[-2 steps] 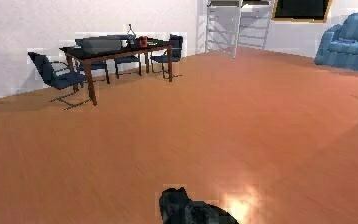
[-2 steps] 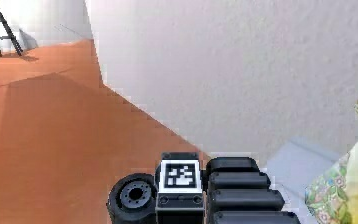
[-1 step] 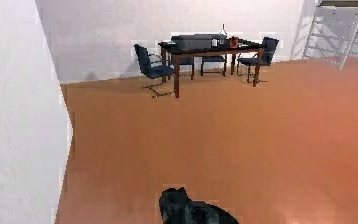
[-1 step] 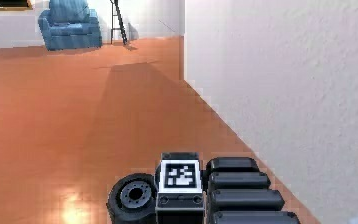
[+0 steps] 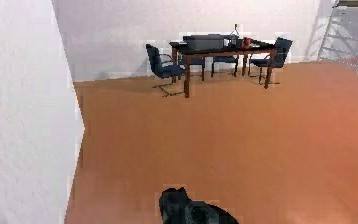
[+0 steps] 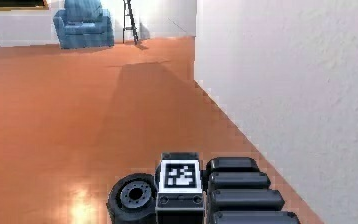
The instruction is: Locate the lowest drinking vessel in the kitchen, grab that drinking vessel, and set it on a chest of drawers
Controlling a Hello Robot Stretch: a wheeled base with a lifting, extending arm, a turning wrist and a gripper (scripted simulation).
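early going, i judge: finding, grabbing and setting down are all left. a small red thing (image 5: 246, 42) stands on the table (image 5: 222, 53) near its right end, too small to call a cup. i cannot tell whether the gripper (image 6: 135, 197) holds anything.

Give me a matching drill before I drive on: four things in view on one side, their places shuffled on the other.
Things:
1. dark table
2. blue armchair
3. office chair
4. white wall

Places:
A. along the arm side view's right
B. arm side view's top left
C. forward view, far across the floor, near the top middle
D. forward view, at the left end of the table

Pairs: 1-C, 2-B, 3-D, 4-A
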